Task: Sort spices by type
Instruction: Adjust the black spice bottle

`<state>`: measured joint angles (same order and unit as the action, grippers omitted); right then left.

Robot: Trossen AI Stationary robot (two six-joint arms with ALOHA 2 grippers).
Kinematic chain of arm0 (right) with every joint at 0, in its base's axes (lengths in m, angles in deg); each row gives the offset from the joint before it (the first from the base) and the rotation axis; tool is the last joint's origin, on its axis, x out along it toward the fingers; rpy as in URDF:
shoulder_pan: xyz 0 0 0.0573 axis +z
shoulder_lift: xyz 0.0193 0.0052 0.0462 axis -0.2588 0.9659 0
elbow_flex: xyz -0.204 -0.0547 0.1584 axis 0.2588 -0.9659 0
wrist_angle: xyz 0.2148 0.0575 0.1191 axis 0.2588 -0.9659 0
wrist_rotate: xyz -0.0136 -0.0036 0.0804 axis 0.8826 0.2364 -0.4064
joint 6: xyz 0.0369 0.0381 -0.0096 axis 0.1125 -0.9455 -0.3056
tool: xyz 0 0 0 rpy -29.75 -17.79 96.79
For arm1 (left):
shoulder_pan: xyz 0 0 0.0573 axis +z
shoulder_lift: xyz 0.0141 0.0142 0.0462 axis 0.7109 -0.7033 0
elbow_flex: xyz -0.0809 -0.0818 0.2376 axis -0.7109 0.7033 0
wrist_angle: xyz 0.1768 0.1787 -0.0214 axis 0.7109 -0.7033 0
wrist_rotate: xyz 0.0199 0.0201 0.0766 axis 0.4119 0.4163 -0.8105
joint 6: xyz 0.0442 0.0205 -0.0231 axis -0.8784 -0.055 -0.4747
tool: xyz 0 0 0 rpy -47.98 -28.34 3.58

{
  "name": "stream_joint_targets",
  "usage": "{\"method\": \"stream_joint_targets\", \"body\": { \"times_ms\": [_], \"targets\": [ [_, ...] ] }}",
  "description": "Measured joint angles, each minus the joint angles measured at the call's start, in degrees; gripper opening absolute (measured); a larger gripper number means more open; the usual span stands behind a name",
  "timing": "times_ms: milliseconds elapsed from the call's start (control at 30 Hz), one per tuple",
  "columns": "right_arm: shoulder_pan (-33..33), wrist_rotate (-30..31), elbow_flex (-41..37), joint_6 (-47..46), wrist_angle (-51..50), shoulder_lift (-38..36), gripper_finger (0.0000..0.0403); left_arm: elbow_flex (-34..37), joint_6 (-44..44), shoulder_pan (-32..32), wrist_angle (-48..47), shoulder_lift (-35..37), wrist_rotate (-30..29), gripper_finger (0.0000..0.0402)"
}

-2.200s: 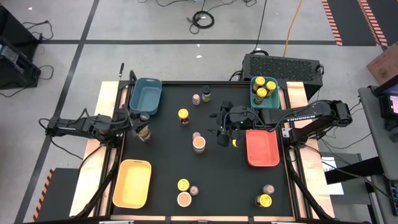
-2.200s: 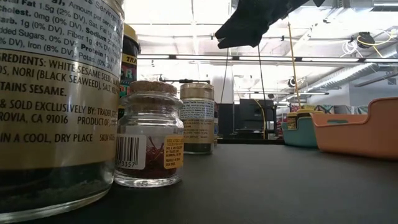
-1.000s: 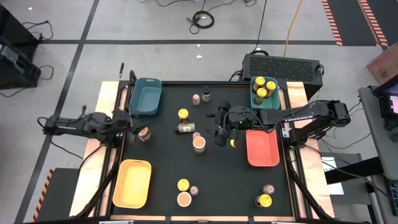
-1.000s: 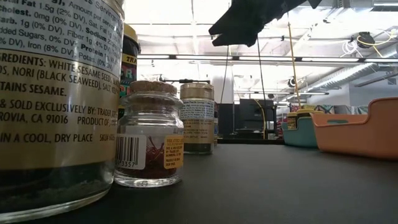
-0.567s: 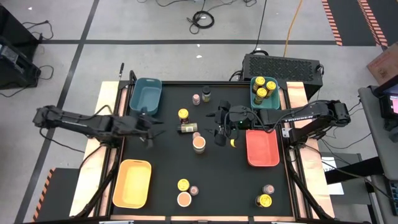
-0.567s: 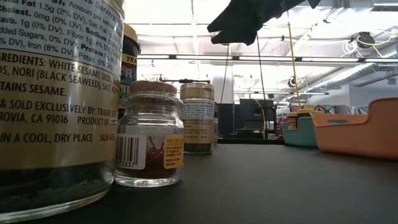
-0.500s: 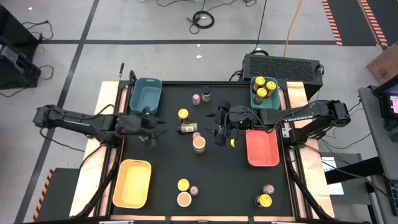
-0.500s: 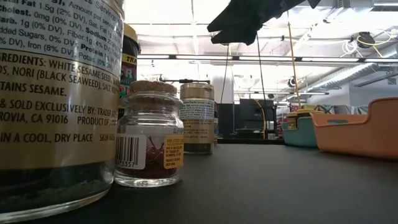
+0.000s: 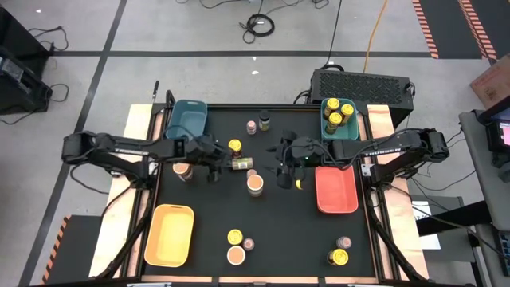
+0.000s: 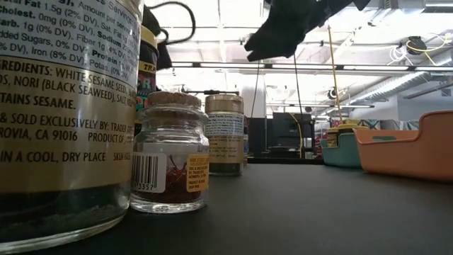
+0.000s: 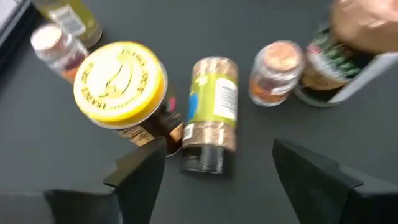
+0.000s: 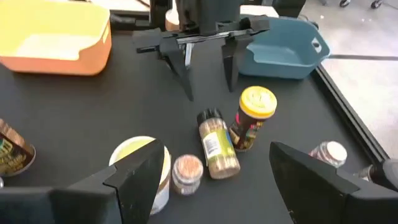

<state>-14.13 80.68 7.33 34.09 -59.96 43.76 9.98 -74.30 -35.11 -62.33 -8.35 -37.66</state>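
A dark-lidded spice jar (image 11: pixel 209 121) lies on its side mid-table, beside an upright yellow-lidded jar (image 11: pixel 120 82). A tiny pinkish-lidded jar (image 11: pixel 277 76) and a wider tan-lidded jar (image 9: pixel 255 184) stand just in front of it. My left gripper (image 9: pixel 213 165) hangs open, slanting down, just left of the lying jar, its fingers (image 11: pixel 144 172) standing off either side of the jar's lid end. My right gripper (image 9: pixel 283 171) waits open above the table's middle, right of these jars. Another tan-lidded jar (image 9: pixel 184 170) stands near the left edge.
A blue tray (image 9: pixel 186 122) sits far left, a yellow tray (image 9: pixel 170 233) near left, a coral tray (image 9: pixel 335 190) right and a teal tray (image 9: pixel 328 127) holding yellow-lidded jars far right. More jars stand along the near edge (image 9: pixel 236 255) and at the far middle (image 9: pixel 263 121).
My left arm has swung from the table's left edge toward the middle, reaching out and tipping its gripper downward until it hangs by the lying dark-lidded jar. The tan-lidded jar near the left edge stays where it was. My right arm has kept still.
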Motion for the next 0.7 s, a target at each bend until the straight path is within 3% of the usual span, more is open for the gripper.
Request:
{"method": "stream_joint_targets", "body": {
  "times_ms": [700],
  "targets": [
    [0.0,0.0,0.0,1.7,-0.8,0.0,0.0286,0.0,-0.2,1.0,7.7,-15.6,1.1,0.0315]
  ]
}}
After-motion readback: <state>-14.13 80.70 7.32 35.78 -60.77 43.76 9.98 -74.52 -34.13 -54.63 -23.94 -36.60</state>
